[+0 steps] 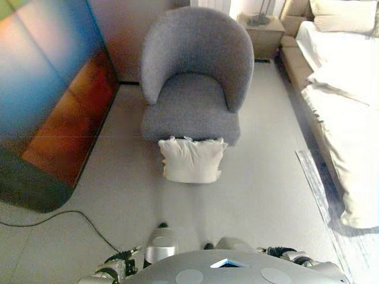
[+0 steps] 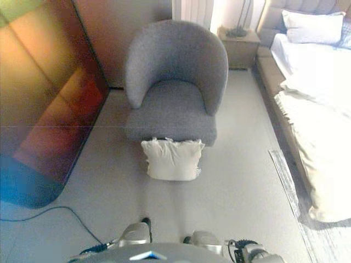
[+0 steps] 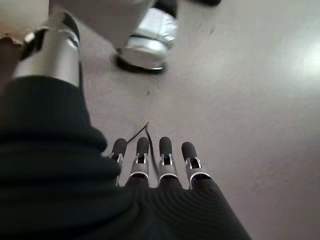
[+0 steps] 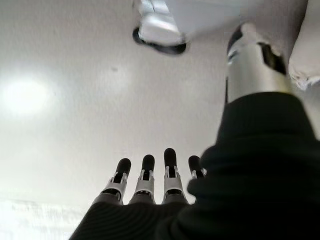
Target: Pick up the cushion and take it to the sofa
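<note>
A cream cushion (image 1: 192,160) stands on the floor, leaning against the front of a grey round-backed armchair (image 1: 192,89) straight ahead of me. One edge of the cushion (image 4: 305,50) also shows in the right wrist view. My left hand (image 3: 150,162) hangs low at my side over bare floor, its fingers straight and holding nothing. My right hand (image 4: 150,182) hangs the same way on the other side, fingers straight and empty. Both hands are well short of the cushion.
A bed with white bedding (image 1: 349,118) and a pillow (image 2: 312,27) runs along the right. A wooden nightstand (image 1: 263,32) stands behind the armchair. A large glossy dark panel (image 1: 47,100) lines the left. Grey floor (image 1: 249,201) lies between me and the cushion.
</note>
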`<state>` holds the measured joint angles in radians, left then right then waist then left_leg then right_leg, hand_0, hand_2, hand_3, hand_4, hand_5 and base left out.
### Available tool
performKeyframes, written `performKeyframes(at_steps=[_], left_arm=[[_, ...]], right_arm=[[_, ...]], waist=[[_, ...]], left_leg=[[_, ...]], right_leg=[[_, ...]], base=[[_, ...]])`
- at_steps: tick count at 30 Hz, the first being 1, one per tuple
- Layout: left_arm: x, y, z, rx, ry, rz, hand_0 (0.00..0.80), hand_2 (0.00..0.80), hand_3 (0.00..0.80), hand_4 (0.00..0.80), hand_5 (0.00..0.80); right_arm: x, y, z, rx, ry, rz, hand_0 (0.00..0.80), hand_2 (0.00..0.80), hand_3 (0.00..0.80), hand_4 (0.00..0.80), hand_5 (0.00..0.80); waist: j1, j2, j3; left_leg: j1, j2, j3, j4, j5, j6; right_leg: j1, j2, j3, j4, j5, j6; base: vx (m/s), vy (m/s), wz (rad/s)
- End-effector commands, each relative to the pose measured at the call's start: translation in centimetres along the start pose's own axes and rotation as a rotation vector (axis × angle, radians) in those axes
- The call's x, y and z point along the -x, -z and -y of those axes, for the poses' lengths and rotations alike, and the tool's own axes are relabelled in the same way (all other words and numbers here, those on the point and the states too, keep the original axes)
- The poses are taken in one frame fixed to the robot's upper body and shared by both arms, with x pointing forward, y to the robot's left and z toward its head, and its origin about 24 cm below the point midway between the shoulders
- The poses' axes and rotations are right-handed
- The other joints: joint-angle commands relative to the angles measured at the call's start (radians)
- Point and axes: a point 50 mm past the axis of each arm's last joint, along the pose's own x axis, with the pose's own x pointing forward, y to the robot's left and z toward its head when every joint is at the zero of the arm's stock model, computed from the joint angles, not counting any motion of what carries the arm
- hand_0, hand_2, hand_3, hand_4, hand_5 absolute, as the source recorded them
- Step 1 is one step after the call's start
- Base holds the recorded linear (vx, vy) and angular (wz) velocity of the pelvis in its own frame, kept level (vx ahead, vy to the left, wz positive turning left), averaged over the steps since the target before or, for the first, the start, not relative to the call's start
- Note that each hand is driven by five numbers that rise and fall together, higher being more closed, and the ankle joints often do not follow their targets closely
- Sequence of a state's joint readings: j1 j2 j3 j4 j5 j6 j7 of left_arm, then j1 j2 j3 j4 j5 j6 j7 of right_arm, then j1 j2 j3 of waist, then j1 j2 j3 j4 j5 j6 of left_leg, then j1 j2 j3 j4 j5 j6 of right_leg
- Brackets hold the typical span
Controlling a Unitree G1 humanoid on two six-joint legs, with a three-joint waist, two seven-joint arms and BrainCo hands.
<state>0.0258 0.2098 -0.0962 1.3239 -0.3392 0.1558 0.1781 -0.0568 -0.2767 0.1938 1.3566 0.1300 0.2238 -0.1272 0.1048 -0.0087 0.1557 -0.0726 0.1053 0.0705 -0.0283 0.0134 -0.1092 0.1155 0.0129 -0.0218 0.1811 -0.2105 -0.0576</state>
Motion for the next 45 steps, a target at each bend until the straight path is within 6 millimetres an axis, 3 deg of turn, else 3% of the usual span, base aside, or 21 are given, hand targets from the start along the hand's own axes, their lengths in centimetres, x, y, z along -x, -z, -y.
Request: performKeyframes(at_steps=[1,4,7,9,10,12,14,15,16,18,21,24,27,31,34,36,39,41,45], left_arm=[[-0.1,0.4,-0.4,0.016,-0.015,-0.009,0.0,0.0,0.0,0.0,0.0],[0.0,0.1,-0.3,0.003,-0.004,-0.003,0.0,0.0,0.0,0.0,0.0],[-0.1,-0.6,-0.7,-0.017,0.003,0.023,0.0,0.0,0.0,0.0,0.0],[-0.1,-1.3,-1.2,-0.021,-0.007,0.041,0.0,0.0,0.0,0.0,0.0],[-0.1,-1.7,-1.6,-0.024,-0.016,0.056,0.0,0.0,0.0,0.0,0.0],[0.0,-2.5,-2.1,-0.026,-0.034,0.073,0.0,0.0,0.0,0.0,0.0],[0.0,-3.5,-2.7,-0.016,-0.055,0.09,0.0,0.0,0.0,0.0,0.0],[0.1,-3.8,-2.9,-0.005,-0.062,0.094,0.0,0.0,0.0,0.0,0.0],[0.2,-4.4,-2.9,-0.005,-0.061,0.1,0.0,0.0,0.0,0.0,0.0],[0.3,-5.4,-2.8,0.0,-0.056,0.112,0.0,0.0,0.0,0.0,0.0],[0.7,-7.1,-2.4,0.008,-0.054,0.125,0.0,0.0,0.0,0.0,0.0],[0.8,-7.7,-1.9,0.022,-0.043,0.148,0.0,0.0,0.0,0.0,0.0],[0.6,-6.7,-1.7,0.034,-0.038,0.142,0.0,0.0,0.0,0.0,0.0],[0.3,-5.0,-1.7,0.04,-0.055,0.119,0.0,0.0,0.0,0.0,0.0],[0.3,-4.9,-1.6,0.017,-0.061,0.137,0.0,0.0,0.0,0.0,0.0],[0.7,-6.5,-0.9,0.036,-0.068,0.206,0.0,0.0,0.0,0.0,0.0],[1.5,-9.5,0.0,0.068,-0.047,0.316,0.0,0.0,0.0,0.0,0.0],[2.5,-12.1,1.1,0.089,-0.019,0.41,0.0,0.0,0.0,0.0,0.0],[4.0,-15.1,2.2,0.097,-0.003,0.548,0.0,0.0,0.0,0.0,0.0]], right_arm=[[-0.1,0.2,0.8,0.023,0.039,-0.011,0.0,0.0,0.0,0.0,0.0],[-0.1,0.2,0.8,0.007,0.05,-0.01,0.0,0.0,0.0,0.0,0.0],[-0.1,0.4,0.4,-0.015,0.038,-0.008,0.0,0.0,0.0,0.0,0.0],[0.0,0.5,-0.1,-0.024,0.022,-0.005,0.0,0.0,0.0,0.0,0.0],[0.0,0.4,-0.4,-0.01,0.012,0.006,0.0,0.0,0.0,0.0,0.0],[0.0,0.1,-0.6,-0.004,0.011,0.03,0.0,0.0,0.0,0.0,0.0],[0.1,-0.4,-0.7,-0.022,0.01,0.045,0.0,0.0,0.0,0.0,0.0],[0.1,-0.6,-0.7,-0.027,0.008,0.052,0.0,0.0,0.0,0.0,0.0],[0.2,-0.9,-0.8,-0.034,0.006,0.059,0.0,0.0,0.0,0.0,0.0],[0.3,-1.7,-0.7,-0.032,0.001,0.079,0.0,0.0,0.0,0.0,0.0],[0.6,-3.5,-1.0,-0.032,-0.003,0.127,0.0,0.0,0.0,0.0,0.0],[0.9,-4.8,-1.3,-0.019,-0.006,0.172,0.0,0.0,0.0,0.0,0.0],[0.7,-3.8,-1.3,0.007,-0.007,0.155,0.0,0.0,0.0,0.0,0.0],[0.3,-1.9,-1.0,0.051,-0.013,0.117,0.0,0.0,0.0,0.0,0.0],[0.3,-2.2,-0.6,0.045,0.001,0.128,0.0,0.0,0.0,0.0,0.0],[0.7,-4.5,-0.2,0.023,0.031,0.187,0.0,0.0,0.0,0.0,0.0],[1.6,-8.1,0.6,0.003,0.08,0.294,0.0,0.0,0.0,0.0,0.0],[2.4,-10.5,1.5,-0.034,0.136,0.371,0.0,0.0,0.0,0.0,0.0],[3.5,-13.1,2.7,-0.132,0.204,0.482,0.0,0.0,0.0,0.0,0.0]], waist=[[0.009,0.019,-0.032],[-0.001,0.013,-0.035],[0.003,-0.001,-0.046],[0.008,-0.029,-0.063],[0.008,-0.046,-0.072],[0.008,-0.047,-0.084],[-0.003,-0.035,-0.083],[-0.01,-0.031,-0.08],[-0.017,-0.029,-0.074],[-0.029,-0.014,-0.06],[-0.04,-0.004,-0.028],[-0.058,-0.015,-0.002],[-0.067,-0.023,-0.003],[-0.06,-0.039,-0.032],[-0.049,-0.04,-0.037],[-0.036,-0.03,-0.017],[-0.027,-0.013,0.03],[-0.033,0.005,0.079],[-0.052,0.021,0.13]], left_leg=[[-0.123,0.003,-0.014,-0.059,0.159,0.017],[-0.114,0.026,0.045,-0.019,0.123,0.033],[-0.143,0.013,0.042,0.069,0.085,0.06],[-0.161,-0.026,0.043,0.127,0.049,0.097],[-0.151,-0.05,0.043,0.132,0.032,0.121],[-0.113,-0.068,0.032,0.109,0.017,0.146],[-0.058,-0.077,0.028,0.091,-0.007,0.161],[-0.033,-0.081,0.035,0.083,-0.015,0.164],[-0.013,-0.084,0.037,0.079,-0.019,0.164],[0.025,-0.074,0.048,0.06,-0.022,0.153],[0.063,-0.054,0.069,0.038,-0.037,0.128],[0.064,-0.041,0.082,0.038,-0.057,0.11],[0.088,-0.03,0.069,0.034,-0.071,0.106],[0.137,-0.007,0.066,0.019,-0.075,0.089],[0.141,0.032,0.061,0.04,-0.072,0.061],[0.086,0.056,0.046,0.071,-0.055,0.038],[-0.003,0.063,0.014,0.091,-0.031,0.023],[-0.068,0.068,0.019,0.111,-0.018,0.015],[-0.151,0.065,0.035,0.154,-0.007,0.004]], right_leg=[[0.26,-0.008,0.07,-0.164,-0.048,0.06],[0.25,-0.045,0.041,-0.114,-0.066,0.073],[0.244,-0.082,0.014,-0.029,-0.076,0.101],[0.245,-0.119,0.004,0.043,0.006,0.149],[0.219,-0.143,-0.005,0.114,0.084,0.186],[0.146,-0.174,-0.022,0.248,0.195,0.214],[0.028,-0.187,-0.039,0.387,0.25,0.213],[-0.02,-0.193,-0.051,0.395,0.258,0.205],[-0.048,-0.193,-0.074,0.353,0.223,0.193],[-0.112,-0.185,-0.122,0.26,0.163,0.175],[-0.213,-0.227,-0.189,0.114,0.209,0.174],[-0.253,-0.264,-0.156,-0.016,0.287,0.202],[-0.223,-0.264,-0.135,-0.078,0.283,0.214],[-0.119,-0.252,-0.164,-0.164,0.259,0.223],[-0.092,-0.238,-0.183,-0.166,0.233,0.204],[-0.118,-0.227,-0.192,-0.156,0.223,0.184],[-0.178,-0.215,-0.193,-0.142,0.219,0.168],[-0.235,-0.217,-0.205,-0.132,0.221,0.16],[-0.294,-0.23,-0.225,-0.121,0.227,0.153]], base=[[0.407,0.157,-0.45],[0.393,0.177,-0.41],[0.459,0.189,-0.28],[0.42,0.182,-0.42],[0.369,0.165,-0.09],[0.355,0.174,0.07],[0.322,0.154,0.01],[0.294,0.088,0.0],[0.268,0.04,-0.03],[0.197,-0.034,-0.01],[0.069,-0.1,-0.01],[0.051,-0.12,0.01],[0.172,-0.108,0.16],[0.269,-0.172,0.17],[0.161,-0.193,0.28],[-0.093,-0.167,0.15],[-0.306,-0.081,0.18],[-0.337,-0.01,0.21],[-0.144,0.041,0.33]])
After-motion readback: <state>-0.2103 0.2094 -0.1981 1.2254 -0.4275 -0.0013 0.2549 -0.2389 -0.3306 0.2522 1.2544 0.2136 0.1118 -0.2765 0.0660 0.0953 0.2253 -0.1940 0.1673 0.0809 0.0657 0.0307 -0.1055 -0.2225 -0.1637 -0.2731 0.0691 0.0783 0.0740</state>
